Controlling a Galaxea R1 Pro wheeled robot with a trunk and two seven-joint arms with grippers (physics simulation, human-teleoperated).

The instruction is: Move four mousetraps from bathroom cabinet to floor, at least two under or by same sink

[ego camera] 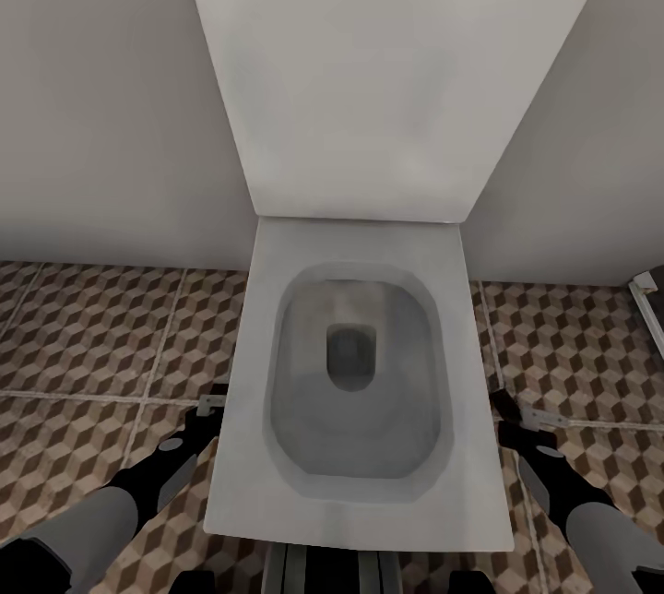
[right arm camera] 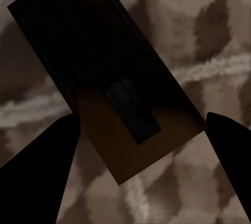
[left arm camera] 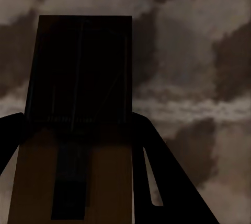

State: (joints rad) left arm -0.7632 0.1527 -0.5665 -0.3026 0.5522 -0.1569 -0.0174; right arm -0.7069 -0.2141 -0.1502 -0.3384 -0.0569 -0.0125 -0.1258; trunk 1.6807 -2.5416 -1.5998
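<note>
A white toilet (ego camera: pixel 360 382) stands straight ahead against the pale wall (ego camera: pixel 101 105), its lid (ego camera: pixel 387 68) raised and leaning back, the grey bowl open below. It takes up the middle of the bathroom floor (ego camera: pixel 83 336), whose cube-patterned tiles spread out on both sides of it. The two arms come down on either side of the toilet. The left hand (ego camera: pixel 210 405) is just beside the seat's near left edge, low over the tiles, and a small pale piece shows at its tip. The right hand (ego camera: pixel 516 414) is just off the seat's right edge, likewise low. Seen from the left wrist, a mousetrap (left arm camera: pixel 78 104) sits lengthwise between the dark fingers (left arm camera: pixel 157 172), which press against its sides, so that hand grips it. Seen from the right wrist, a second mousetrap (right arm camera: pixel 110 78) lies slantwise between the fingers (right arm camera: pixel 36 172), which are spread wide, and I cannot tell whether they touch it. A white frame edge (ego camera: pixel 648 299) shows by the wall, right of the toilet.
</note>
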